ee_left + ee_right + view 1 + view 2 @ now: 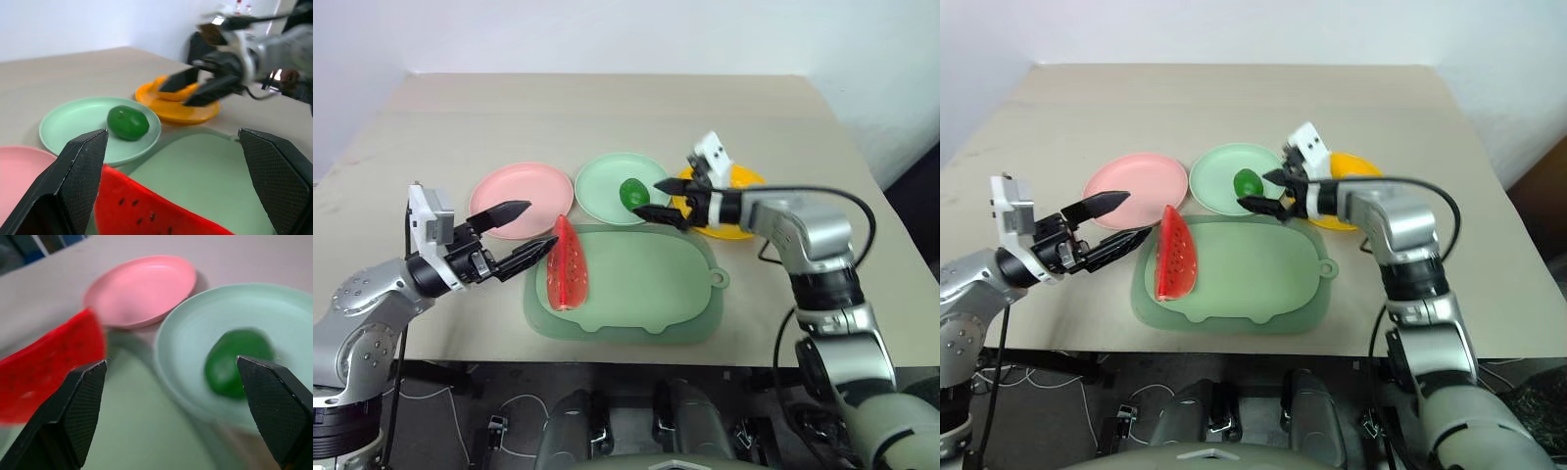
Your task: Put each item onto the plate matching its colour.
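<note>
We found no brand, label or readable writing on anything; the only marks were the dark seed dots on the red wedge [566,264].

The red wedge lay on the left edge of the pale green mat [646,289], its long axis running from about 12 to 6 o'clock in the head views, the narrow tip toward the plates and the curved side toward the middle of the mat. The small green fruit [632,192] sat on the mint green plate [602,186], a little to the 3 o'clock side of the plate's centre; being oval, it showed us a clear long axis. The yellow fruit [1349,164] rested on the orange-yellow plate [1359,217], partly hidden behind the right arm, so we could not tell which way it pointed.

The pink plate [514,191] stood bare at 9 o'clock of the mint one, and the orange-yellow plate at 3 o'clock of it; the three made a row along the far edge of the mat, all on the beige table [607,108].

The left gripper [521,235] hovered just at 9 o'clock of the wedge, its black fingers spread wide and gripping nothing, one fingertip over the pink plate's near rim. The right gripper [664,202] hung at the 3 o'clock rim of the mint plate, just beside the green fruit, its jaws likewise spread and bare.
</note>
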